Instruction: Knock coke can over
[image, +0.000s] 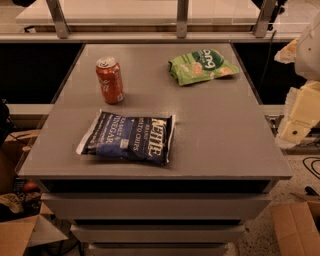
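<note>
Lab-like workroom, drawer cabinet (160, 206), cardboard boxes (296, 229), tool (299, 114) far right

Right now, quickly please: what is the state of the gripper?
The gripper: at the right edge of the view, beside the table, apart from the coke can; fully open.

Before me stood a grey table (225, 150) over pale drawers (155, 206); cardboard boxes (295, 227) lay on the speckled floor (260, 241), metal posts (182, 17) rose behind, in dim warm light
</note>
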